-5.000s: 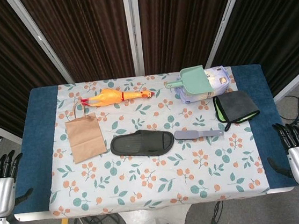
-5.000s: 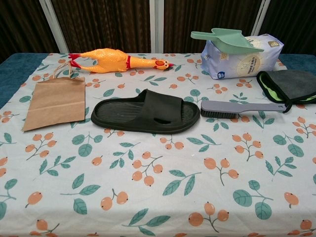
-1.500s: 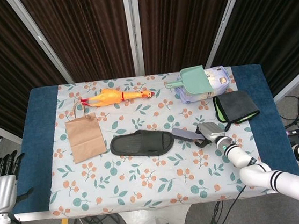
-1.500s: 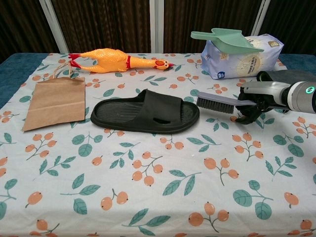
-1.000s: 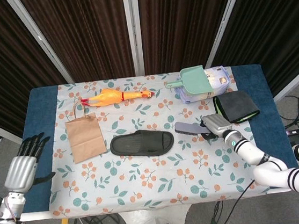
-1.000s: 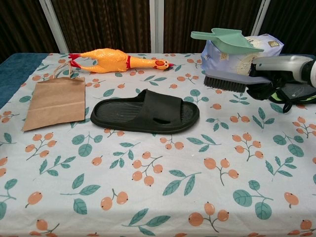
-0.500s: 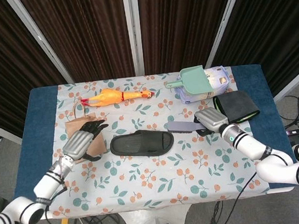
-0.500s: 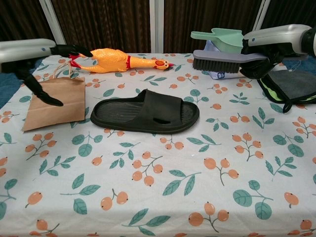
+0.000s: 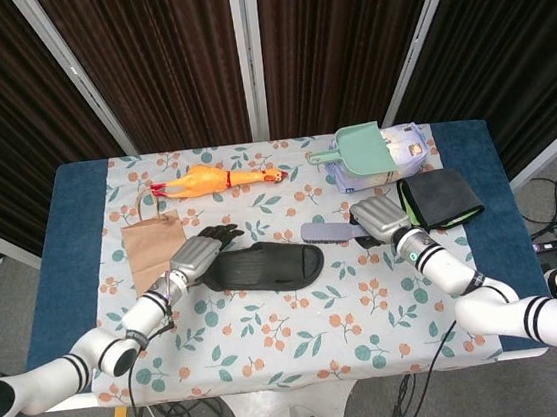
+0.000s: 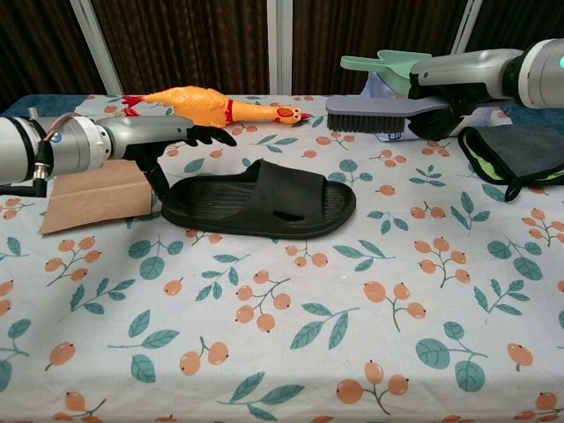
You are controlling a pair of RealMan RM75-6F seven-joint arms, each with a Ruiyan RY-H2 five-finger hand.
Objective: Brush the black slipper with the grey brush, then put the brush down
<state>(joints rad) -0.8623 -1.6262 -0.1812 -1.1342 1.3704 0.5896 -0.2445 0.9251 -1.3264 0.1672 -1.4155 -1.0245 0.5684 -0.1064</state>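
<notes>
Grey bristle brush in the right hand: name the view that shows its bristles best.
Chest view: the grey bristle brush appears side-on, dark bristles visible beneath its back, gripped by the right hand. Head view shows mostly its grey top; bristles just a thin edge.

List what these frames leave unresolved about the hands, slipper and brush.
- Left hand contact with the black slipper: its fingers overlap the heel in both views.
- Right hand grip: its fingers sit behind the grey brush handle, chest view.
- Brush height above the table: unclear, head view.

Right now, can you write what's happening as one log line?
right robot hand: holds grey brush in the air | left robot hand: at black slipper heel | brushing: not started
</notes>
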